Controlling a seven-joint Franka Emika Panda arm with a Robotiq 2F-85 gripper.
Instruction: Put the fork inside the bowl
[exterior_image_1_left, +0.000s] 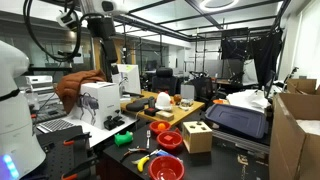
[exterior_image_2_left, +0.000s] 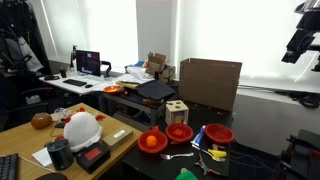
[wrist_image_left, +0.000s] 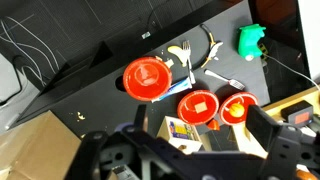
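**Fork (wrist_image_left: 224, 79) outside every bowl; gripper (wrist_image_left: 185, 152) spread wide and empty**

Fork: lies flat on the black tabletop (wrist_image_left: 90, 105), inside no bowl, touched by nothing. Rests near the large red bowl (wrist_image_left: 147, 78), on the side facing the green object (wrist_image_left: 251, 41), and close above the small red bowl (wrist_image_left: 198, 106) and the second small red bowl (wrist_image_left: 237, 107) as framed in wrist view. Appears thin and pale; tines and handle end can be told apart.

Large red bowl: stands upright, mouth up, apart from the fork. Shows a plain red interior.

Small red bowl and second small red bowl: stand side by side, just beside each other, upright. Sit next to a flat printed item (wrist_image_left: 185, 130) lying on the tabletop.

Gripper: hangs well above the tabletop and looks down on it. Holds nothing, touches nothing.

Fingers (wrist_image_left: 272, 145): stand far apart at the bottom edge of wrist view, blurred.

Arm (exterior_image_2_left: 303, 35): enters at the upper corner in an exterior view, high over the table and well apart from the bowls.

Green object: lies near the tabletop's edge, apart from the fork.

Yellow curved item (wrist_image_left: 180, 52): lies close to the large red bowl's rim; touching or not, cannot tell.

Wooden block (exterior_image_2_left: 176, 110): stands on the tabletop in an exterior view, round holes in its faces, in front of a cardboard box (exterior_image_2_left: 210, 82).
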